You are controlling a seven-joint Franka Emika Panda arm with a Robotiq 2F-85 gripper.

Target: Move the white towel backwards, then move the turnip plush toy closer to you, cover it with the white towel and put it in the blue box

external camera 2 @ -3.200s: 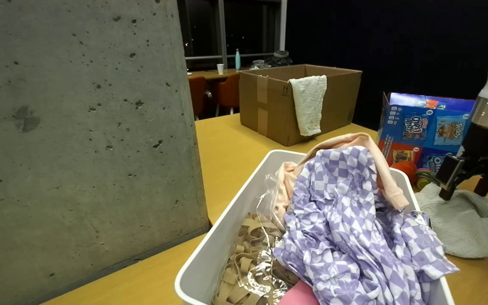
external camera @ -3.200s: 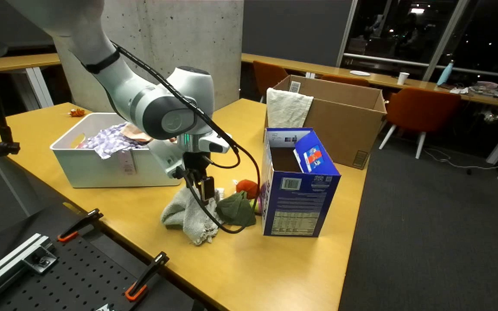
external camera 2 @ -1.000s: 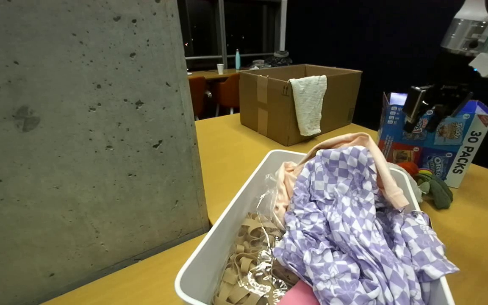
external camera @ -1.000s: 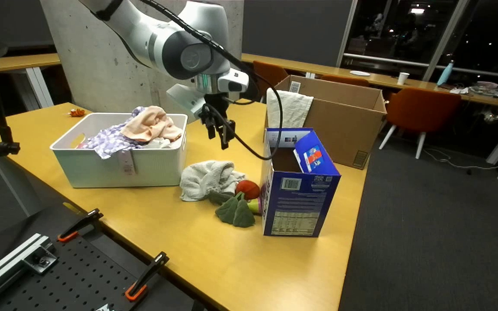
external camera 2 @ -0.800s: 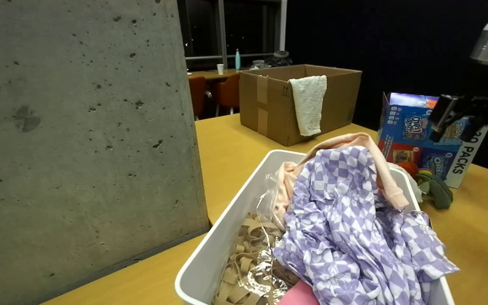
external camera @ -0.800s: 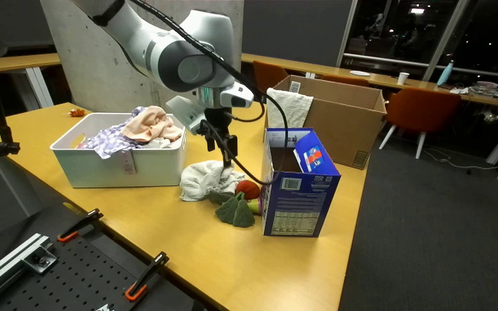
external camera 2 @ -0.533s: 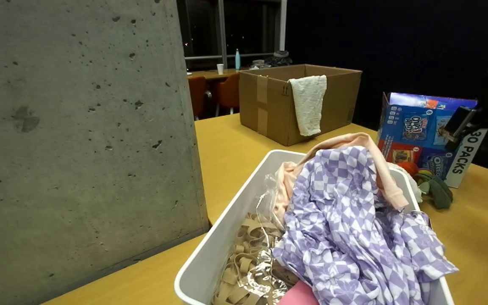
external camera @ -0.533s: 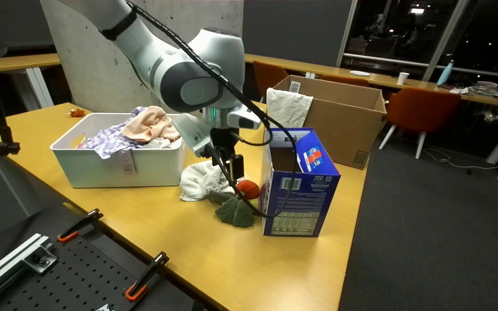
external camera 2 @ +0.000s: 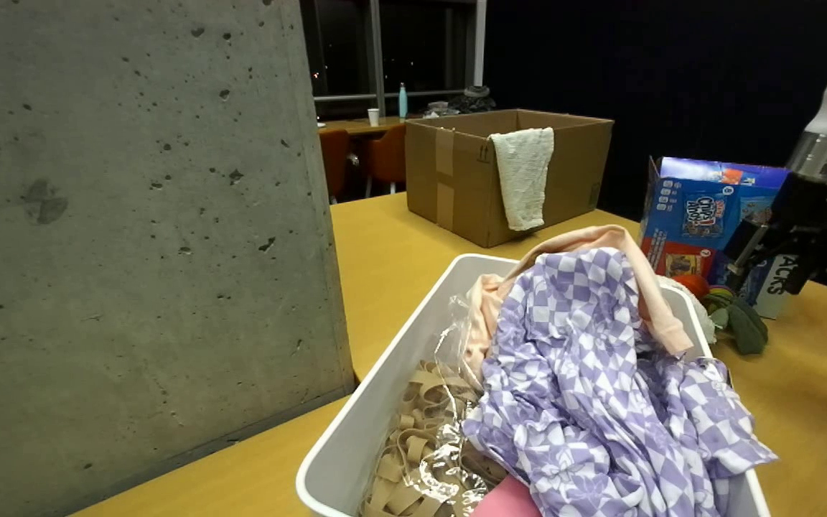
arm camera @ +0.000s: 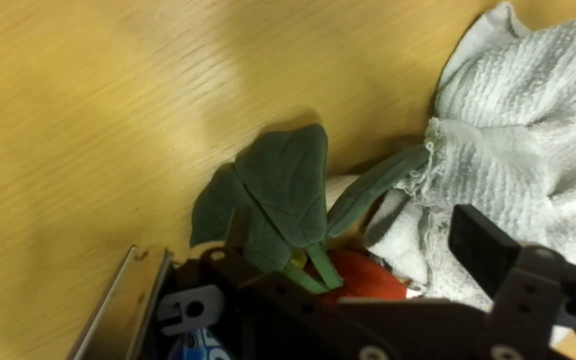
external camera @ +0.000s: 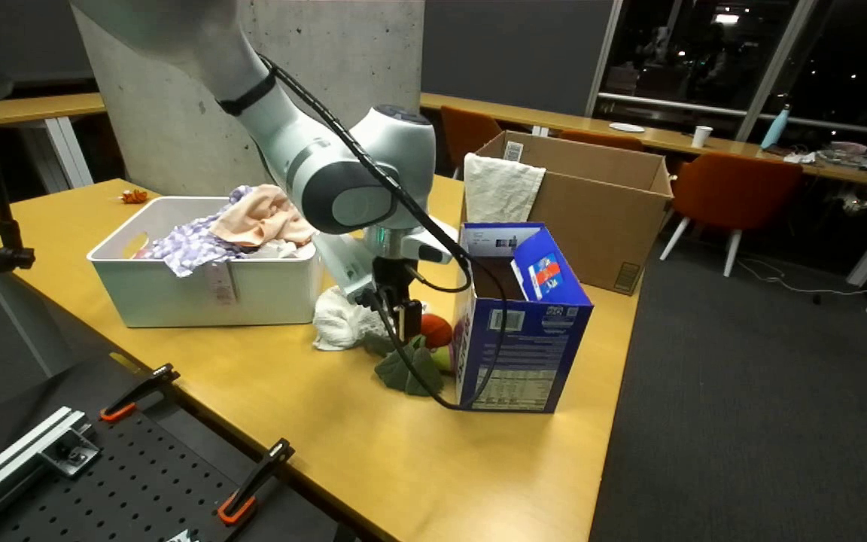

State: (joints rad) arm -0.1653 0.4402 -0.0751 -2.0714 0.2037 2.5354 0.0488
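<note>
The turnip plush toy with dark green leaves point(external camera: 411, 370) lies on the table against the blue box point(external camera: 527, 357). Its leaves point(arm camera: 290, 185) show large in the wrist view. A red-orange round part point(external camera: 436, 330) sits by the stems; I cannot tell whether it belongs to the toy. The crumpled white towel point(external camera: 339, 320) lies beside it, touching one leaf in the wrist view point(arm camera: 523, 165). My gripper point(external camera: 405, 324) is open and low over the toy, with leaf stems and red part between its fingers point(arm camera: 360, 237). The box's printed side shows in an exterior view point(external camera 2: 693, 208).
A white bin point(external camera: 208, 301) with cloths stands beside the towel. A cardboard box point(external camera: 591, 226) with another white cloth point(external camera: 505, 188) over its rim stands behind the blue box. The arm's cable loops before the blue box. Clamps point(external camera: 253, 482) grip the table's front edge.
The towel has moved back from the table's front. My gripper rose, then came down over the toy, staying open.
</note>
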